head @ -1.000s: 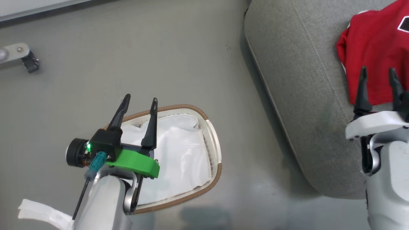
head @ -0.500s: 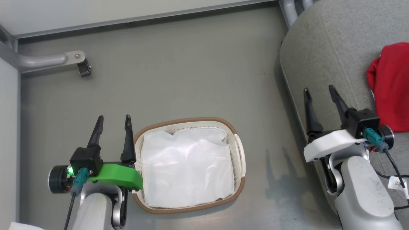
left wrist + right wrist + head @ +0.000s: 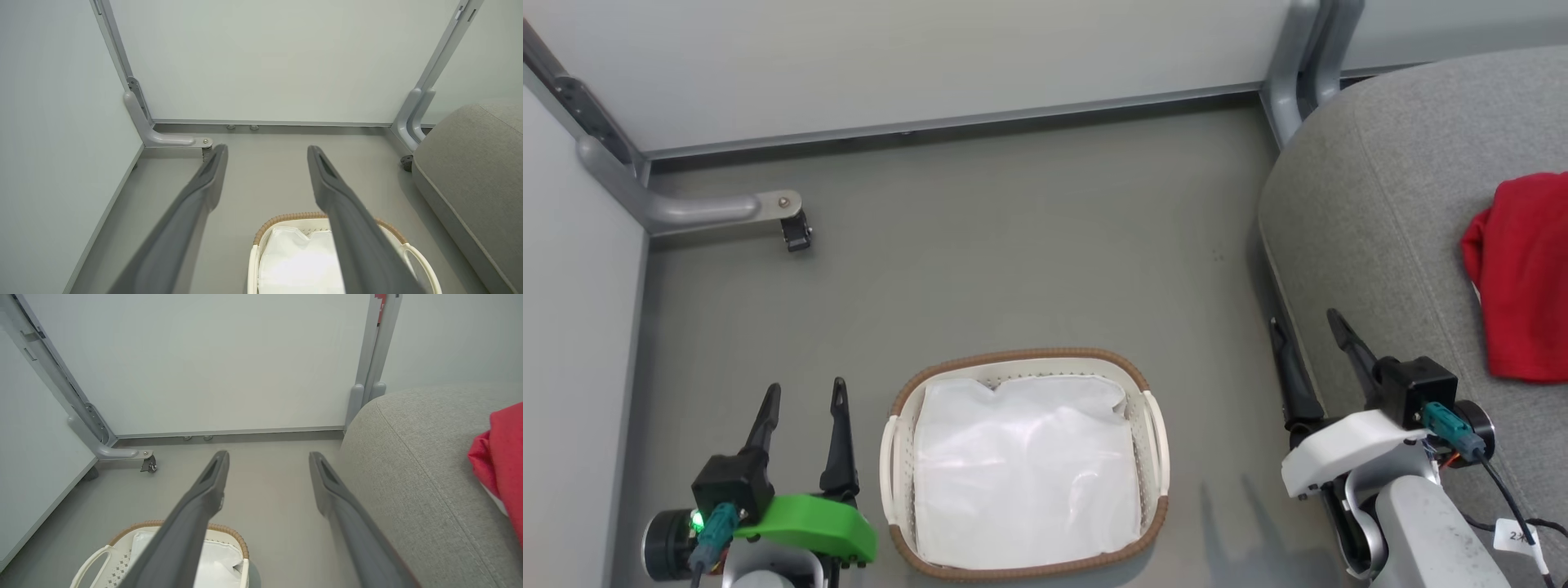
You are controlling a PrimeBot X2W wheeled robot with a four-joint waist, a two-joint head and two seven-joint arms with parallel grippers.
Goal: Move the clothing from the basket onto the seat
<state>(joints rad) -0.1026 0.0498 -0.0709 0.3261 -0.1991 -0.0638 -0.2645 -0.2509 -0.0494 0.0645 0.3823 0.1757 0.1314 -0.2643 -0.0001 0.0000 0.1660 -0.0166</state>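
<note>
Nearest, the left claw [image 3: 805,385] hangs spread wide and empty, just left of the laundry basket [image 3: 1013,357]. The right claw [image 3: 1303,320], equally wide and empty, hovers at the near edge of the grey seat [image 3: 1380,204]. The basket stands on the floor [image 3: 1013,245] with a plain white sheet [image 3: 1025,474] inside and no red visible. Farther right, the red clothing [image 3: 1523,278] lies on the seat, cut off by the frame. The transfer has not been made yet.
</note>
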